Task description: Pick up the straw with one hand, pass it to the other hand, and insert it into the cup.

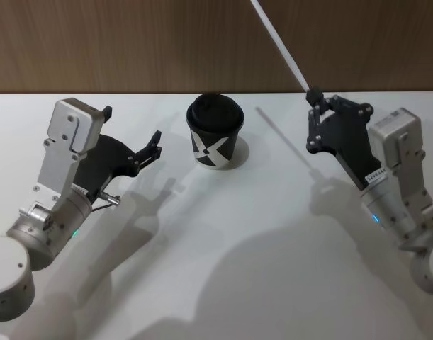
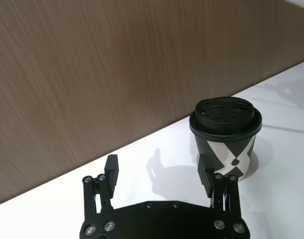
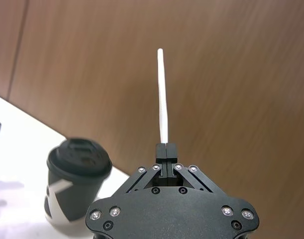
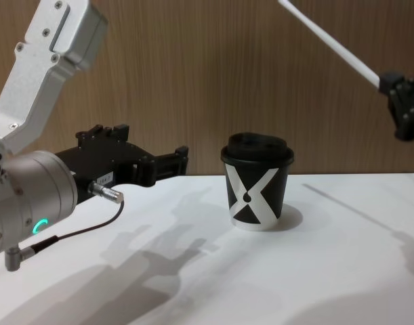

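My right gripper [image 1: 315,94] is clamped on the straw [image 1: 280,46], raised right of the cup [image 1: 216,134]; my left gripper [image 2: 158,169], fingers apart, hangs left of it.

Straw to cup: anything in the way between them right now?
Nothing visible. The right hand holds the straw raised, to the right of the cup, with only bare table between. The open left hand sits on the cup's other side. The lid is on.

My left gripper [image 2: 159,170], right gripper [image 3: 166,149]: black plates, silver screws [image 3: 115,212]. My left arm [image 4: 27,196]: silver cylinder, green ring [image 4: 37,226], dark cable [image 4: 74,233], metal plug [image 4: 106,193].
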Robot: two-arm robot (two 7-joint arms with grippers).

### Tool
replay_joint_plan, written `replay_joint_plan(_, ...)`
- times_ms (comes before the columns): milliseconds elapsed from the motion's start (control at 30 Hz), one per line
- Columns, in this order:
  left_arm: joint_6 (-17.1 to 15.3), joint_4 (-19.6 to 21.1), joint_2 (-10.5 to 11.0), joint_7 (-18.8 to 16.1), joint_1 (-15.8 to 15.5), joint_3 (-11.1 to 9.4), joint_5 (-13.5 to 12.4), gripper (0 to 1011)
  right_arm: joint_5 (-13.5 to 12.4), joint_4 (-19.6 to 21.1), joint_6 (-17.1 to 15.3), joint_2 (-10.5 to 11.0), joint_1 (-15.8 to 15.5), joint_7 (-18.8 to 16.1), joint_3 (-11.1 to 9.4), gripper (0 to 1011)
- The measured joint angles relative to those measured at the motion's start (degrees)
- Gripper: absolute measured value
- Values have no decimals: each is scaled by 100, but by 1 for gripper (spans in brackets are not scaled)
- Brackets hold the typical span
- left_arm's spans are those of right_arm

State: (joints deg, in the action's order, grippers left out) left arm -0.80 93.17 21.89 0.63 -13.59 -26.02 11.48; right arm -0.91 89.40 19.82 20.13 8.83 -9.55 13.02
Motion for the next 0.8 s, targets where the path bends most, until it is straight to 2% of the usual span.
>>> replay_joint_plan(167,0,0,0,0,0,0,0,1003,-108,5,373,32,124,-228,49,0)
replay_joint_plan(400,0,0,0,0,0,0,0,1003,-233,4,615,56,201,-454,83,0)
replay_joint_plan(800,0,0,0,0,0,0,0,1003,-374,-12,809,82,245,-710,107,0)
